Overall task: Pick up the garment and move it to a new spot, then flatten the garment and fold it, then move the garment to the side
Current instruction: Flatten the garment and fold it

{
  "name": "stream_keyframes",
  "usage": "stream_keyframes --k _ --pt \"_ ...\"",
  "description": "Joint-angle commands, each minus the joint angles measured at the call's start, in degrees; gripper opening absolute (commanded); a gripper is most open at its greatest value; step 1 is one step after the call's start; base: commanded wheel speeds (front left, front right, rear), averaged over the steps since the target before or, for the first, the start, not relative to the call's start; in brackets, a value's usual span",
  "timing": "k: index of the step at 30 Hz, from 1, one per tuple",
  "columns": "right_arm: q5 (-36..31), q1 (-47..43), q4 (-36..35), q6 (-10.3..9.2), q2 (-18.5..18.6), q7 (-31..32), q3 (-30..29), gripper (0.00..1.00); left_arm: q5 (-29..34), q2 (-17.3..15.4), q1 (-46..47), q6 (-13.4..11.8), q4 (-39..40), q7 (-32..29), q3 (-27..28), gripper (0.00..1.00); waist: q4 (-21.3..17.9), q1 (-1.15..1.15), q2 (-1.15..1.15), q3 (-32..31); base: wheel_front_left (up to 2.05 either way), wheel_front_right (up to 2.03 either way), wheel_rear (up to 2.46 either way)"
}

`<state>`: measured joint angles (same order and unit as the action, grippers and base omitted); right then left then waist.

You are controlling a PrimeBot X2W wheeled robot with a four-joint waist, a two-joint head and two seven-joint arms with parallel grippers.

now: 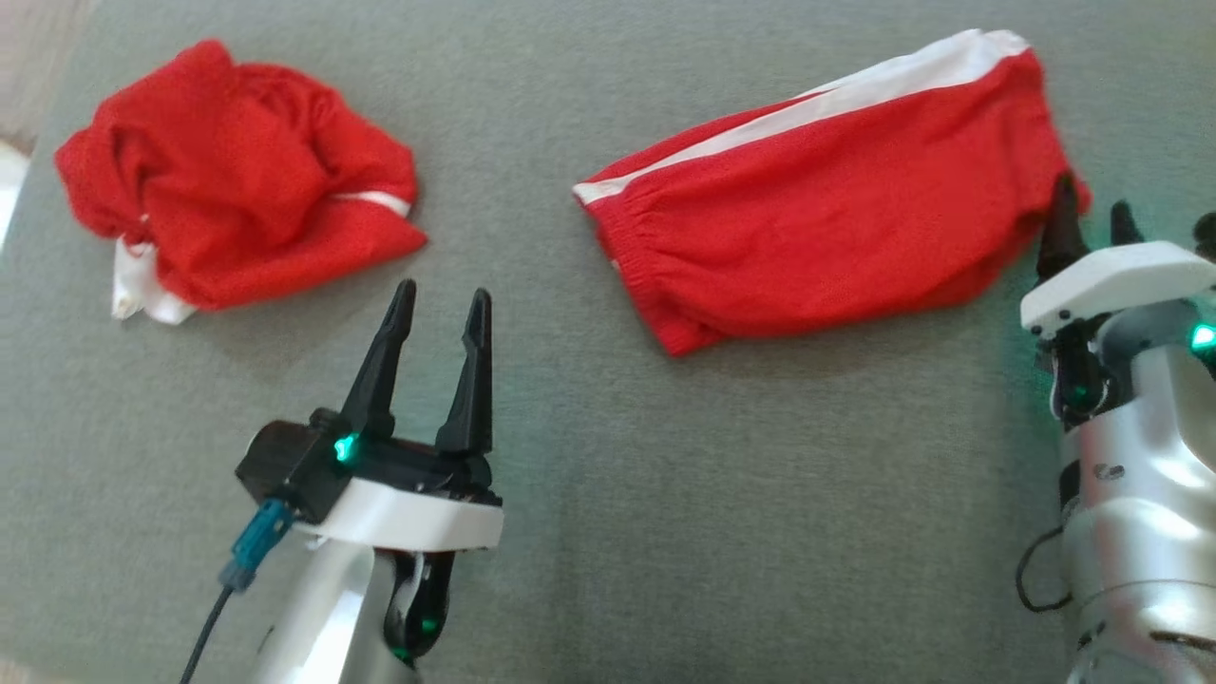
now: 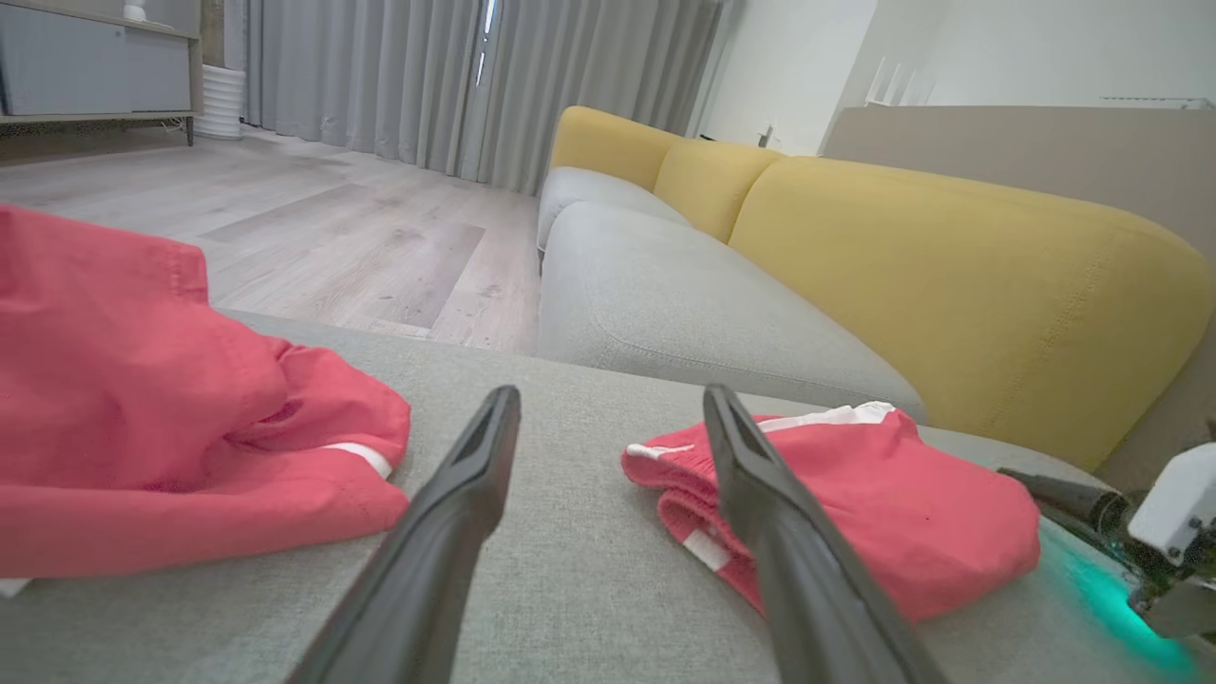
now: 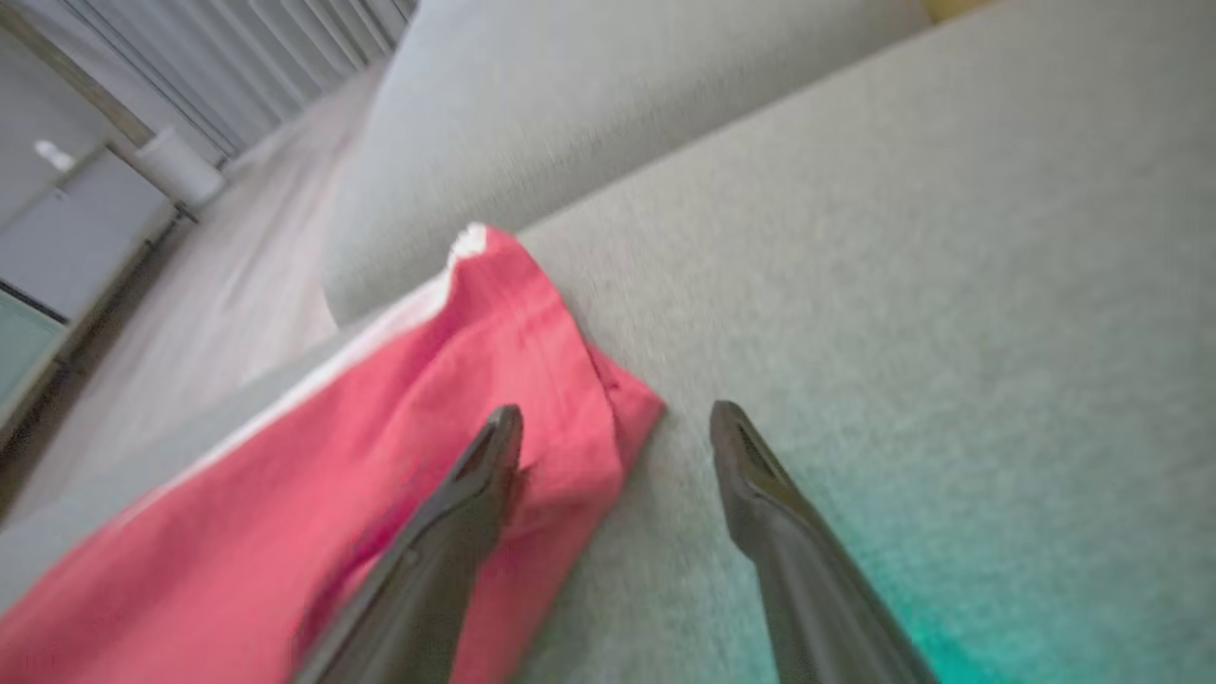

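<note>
A red garment with a white stripe [image 1: 826, 209] lies folded flat on the right of the grey cushion. A second red garment [image 1: 237, 171] sits crumpled at the far left. My left gripper [image 1: 443, 294] stands open just below and right of the crumpled one, nothing between its fingers. In the left wrist view the left gripper [image 2: 610, 399] points between the crumpled garment [image 2: 142, 427] and the folded garment [image 2: 883, 494]. My right gripper [image 1: 1092, 199] is open at the folded garment's right edge. In the right wrist view the right gripper [image 3: 617, 413] has one finger over the red cloth [image 3: 427, 408].
The grey cushion surface [image 1: 665, 522] stretches wide in front of both arms. Beyond it stand a grey sofa seat [image 2: 684, 304] with yellow backrests [image 2: 950, 275], a wooden floor [image 2: 332, 237], curtains and a low cabinet [image 2: 85, 66].
</note>
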<state>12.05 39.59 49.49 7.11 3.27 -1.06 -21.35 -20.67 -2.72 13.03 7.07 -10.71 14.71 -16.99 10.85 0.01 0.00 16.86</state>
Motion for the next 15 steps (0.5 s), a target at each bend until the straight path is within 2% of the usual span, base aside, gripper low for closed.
stream_keyframes --k 1,7,14,15 --pt "-1.4 1.8 -0.6 0.37 -0.1 0.2 0.5 1.00 -0.3 -0.2 2.0 -0.2 2.1 0.3 1.4 1.00 1.2 -0.01 0.00 1.0 0.00 0.00 0.00" --pt "-8.5 5.1 6.6 0.37 0.3 2.2 -4.9 1.00 -1.1 -0.2 2.9 -0.7 2.5 0.3 0.0 1.00 2.8 -0.01 0.00 1.9 0.00 0.00 0.00" --pt "-12.3 7.8 11.9 0.37 0.1 2.7 -6.0 1.00 -1.6 -0.2 3.2 -1.3 2.7 0.3 -0.7 1.00 3.3 -0.01 0.00 2.7 0.00 0.00 0.00" --pt "-12.6 8.1 12.4 0.37 0.1 2.5 -6.0 0.48 -1.6 -0.2 3.2 -1.3 2.7 0.3 -0.8 1.00 3.3 -0.01 0.00 2.8 0.00 0.00 0.00"
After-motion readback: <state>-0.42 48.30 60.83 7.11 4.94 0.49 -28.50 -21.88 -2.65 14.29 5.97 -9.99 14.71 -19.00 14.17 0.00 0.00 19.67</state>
